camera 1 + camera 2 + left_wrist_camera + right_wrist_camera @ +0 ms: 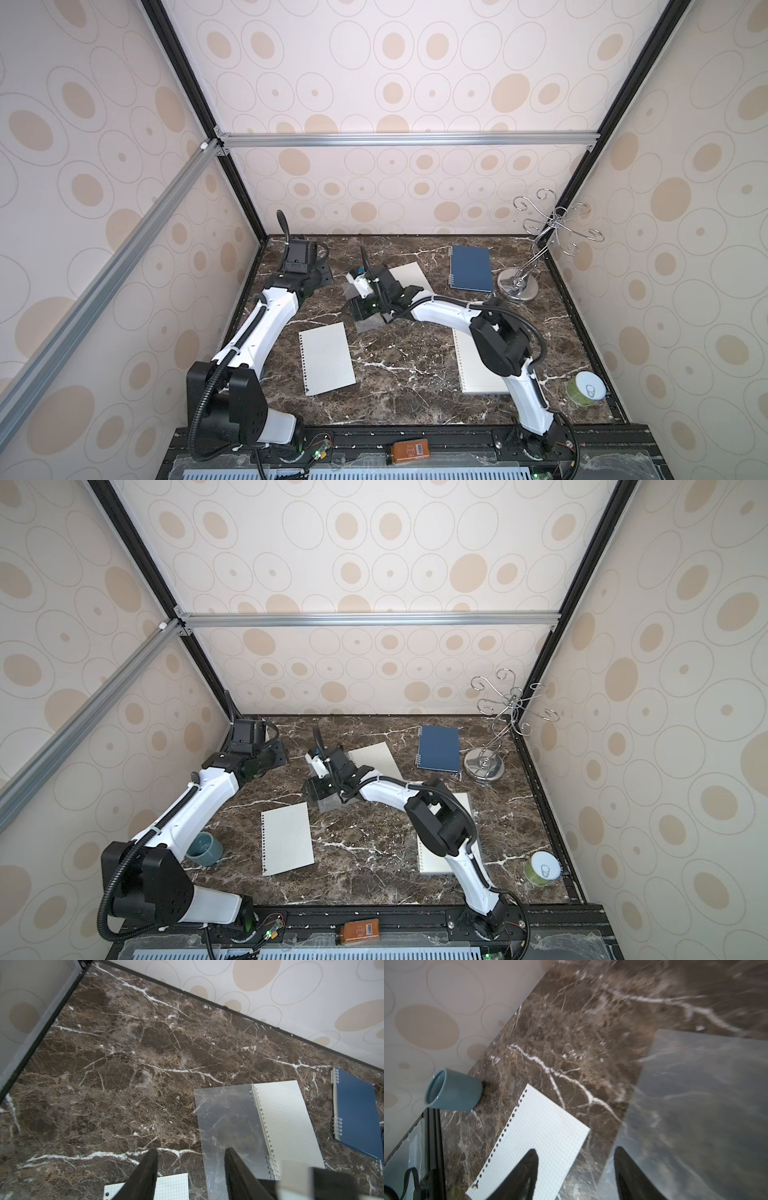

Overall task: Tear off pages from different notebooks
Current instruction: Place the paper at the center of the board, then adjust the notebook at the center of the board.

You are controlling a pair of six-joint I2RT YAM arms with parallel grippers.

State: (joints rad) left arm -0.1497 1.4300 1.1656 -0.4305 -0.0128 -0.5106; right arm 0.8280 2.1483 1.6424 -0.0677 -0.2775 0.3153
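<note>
right wrist: page (546,1126) lies partly beneath right gripper (575,1149).

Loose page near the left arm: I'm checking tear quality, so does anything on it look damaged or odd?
Yes. The page has a ragged punched edge, holes torn open, and one corner on that edge looks ripped and curled. Otherwise it lies flat on the table.
</note>
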